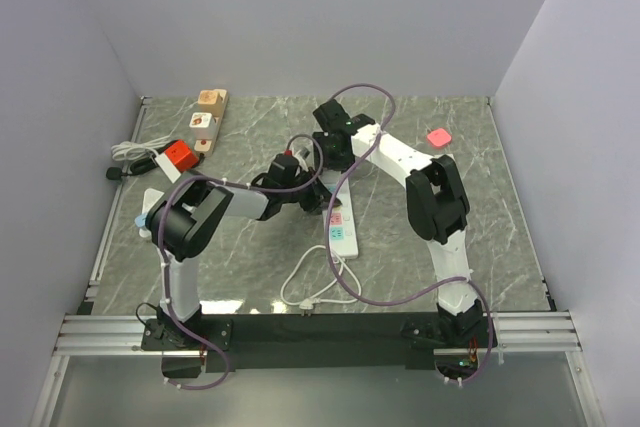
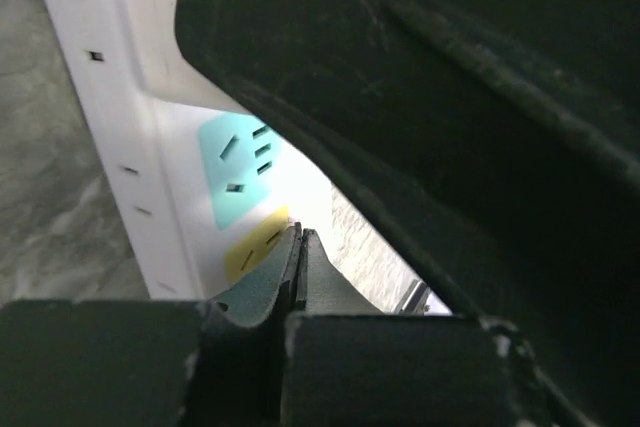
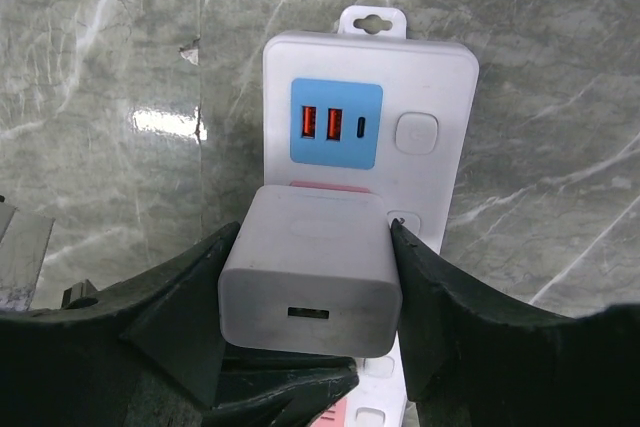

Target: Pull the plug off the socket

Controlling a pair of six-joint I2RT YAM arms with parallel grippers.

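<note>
Pinching one white plug (image 3: 310, 292), right gripper (image 3: 315, 237), power strip (image 3: 440, 87) beneath, two red ports (image 3: 309, 122) (left gripper (image 2: 299, 252) pressed together)

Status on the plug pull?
Left gripper shut, tips at white power strip. Right gripper clamps white cube plug, seated in strip. No obstruction seen.

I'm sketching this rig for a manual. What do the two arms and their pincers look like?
The left arm and right arm both have white tubular links joined by bulky black joints. A thin purplish-grey cable loops loosely along each. The left pincer and right pincer have dark, matte, wedge-shaped fingers.
</note>
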